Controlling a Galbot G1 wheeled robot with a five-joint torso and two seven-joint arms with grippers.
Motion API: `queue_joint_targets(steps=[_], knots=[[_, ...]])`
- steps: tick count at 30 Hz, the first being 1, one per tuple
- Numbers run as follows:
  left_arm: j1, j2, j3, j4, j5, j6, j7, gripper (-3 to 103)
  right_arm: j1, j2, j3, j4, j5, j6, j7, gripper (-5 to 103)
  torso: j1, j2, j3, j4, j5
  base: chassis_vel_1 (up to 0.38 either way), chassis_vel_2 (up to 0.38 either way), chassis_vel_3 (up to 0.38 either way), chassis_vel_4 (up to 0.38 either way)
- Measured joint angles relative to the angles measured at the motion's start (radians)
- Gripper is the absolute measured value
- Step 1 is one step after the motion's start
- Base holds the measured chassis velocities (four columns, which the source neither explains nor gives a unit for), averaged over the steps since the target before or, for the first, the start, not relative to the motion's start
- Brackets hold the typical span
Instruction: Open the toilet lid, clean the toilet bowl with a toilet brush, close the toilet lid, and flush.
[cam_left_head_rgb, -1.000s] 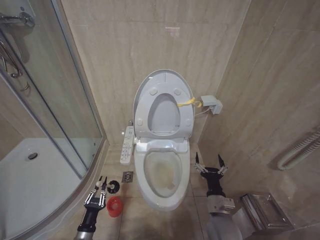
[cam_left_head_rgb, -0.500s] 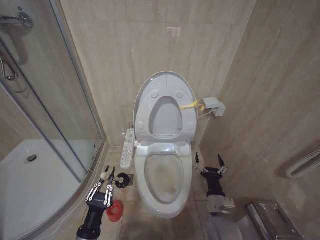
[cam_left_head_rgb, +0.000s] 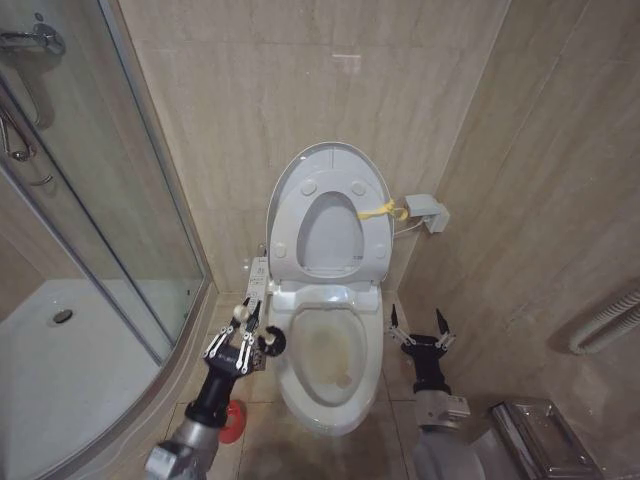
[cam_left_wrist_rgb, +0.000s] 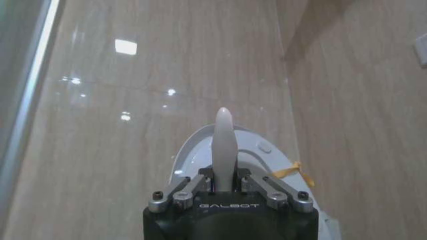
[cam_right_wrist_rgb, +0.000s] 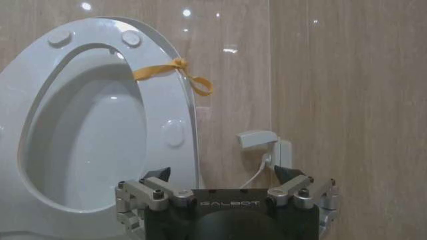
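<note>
White plastic stands upright against the tiled wall: the toilet lid is already raised, leaning back with the ring seat folded up against it and a yellow tie knotted at its three-o'clock edge. So the opening step looks done. The toilet bowl lies exposed below, with a yellowish tint on its inner wall, and nothing has entered it yet.

The left hand is clenched on the toilet brush, lifted clear of its red cup holder, which sits on the floor at about seven o'clock from the bowl. In the head view the dark bristle head hangs just beside the bowl's nine-o'clock rim, near the side button panel, not yet over the water. In the left wrist view the thin white handle rises straight between the closed fingers, pointing toward the raised lid; whether the bristles touch the rim I cannot quite tell from here.

The right hand waits at the bowl's three-o'clock side, released, its jaws spread wide and holding nothing; its own camera looks up at the lid and the wall box.

By my reckoning the task is roughly a third along: lid opened, brush fetched. Scrubbing, returning the brush, lowering the lid and flushing all remain.
</note>
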Motion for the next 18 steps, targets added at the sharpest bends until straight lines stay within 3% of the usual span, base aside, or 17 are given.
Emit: queue_joint_targets(steps=[8,18], knots=[[-0.136,0.052,0.134,0.111,-0.076,0.001,0.030,19,0.000,0.000,0.000,0.000,0.000,0.000,0.000,100,0.000,0.000,0.000,0.0002,0.0000,0.000,0.000,0.000,0.000],[-0.329,0.055,0.305,0.329,-0.096,-0.016,0.031,19,0.000,0.000,0.000,0.000,0.000,0.000,0.000,100,0.000,0.000,0.000,0.0002,0.0000,0.000,0.000,0.000,0.000]])
